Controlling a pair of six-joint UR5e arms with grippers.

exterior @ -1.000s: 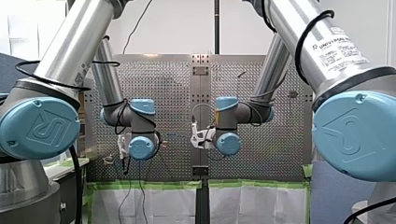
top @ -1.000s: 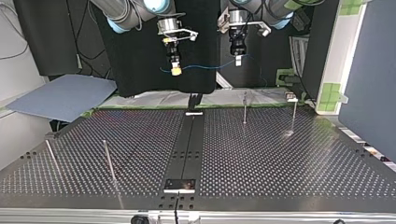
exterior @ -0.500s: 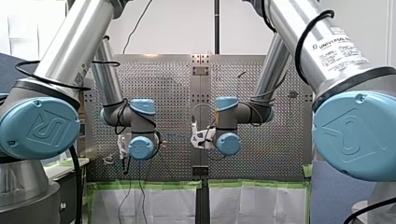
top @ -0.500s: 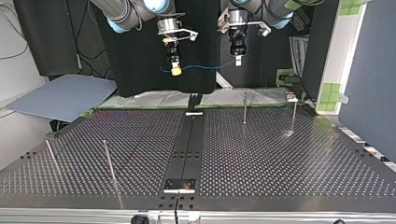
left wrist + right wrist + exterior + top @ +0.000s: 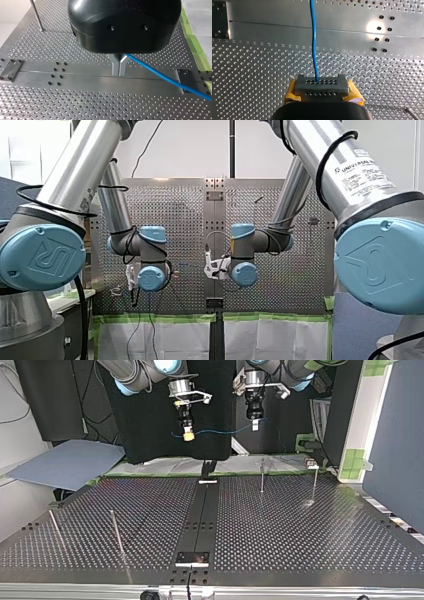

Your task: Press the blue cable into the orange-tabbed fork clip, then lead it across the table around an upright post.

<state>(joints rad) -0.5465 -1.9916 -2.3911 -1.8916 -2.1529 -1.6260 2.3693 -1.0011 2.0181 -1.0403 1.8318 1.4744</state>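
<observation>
fingers [image 5: 115, 65] of my left gripper [image 5: 119, 68] are pressed together on the blue cable [image 5: 162, 76]. my right gripper [image 5: 321, 86], with yellow pads, is clamped on the same cable. both hang above the perforated table [image 5: 300, 530], with the cable slung between them. upright posts [image 5: 262, 476] stand below, clear of the cable.

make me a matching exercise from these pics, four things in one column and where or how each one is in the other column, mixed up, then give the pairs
Things:
1. blue cable
2. my right gripper
3. my left gripper
4. upright post

Place or look:
A. stands on the perforated table
B. yellow pads, at the top view's left
C. strung in the air between the two grippers
D. metal fingers, at the top view's right

Pairs: 1-C, 2-B, 3-D, 4-A
</observation>
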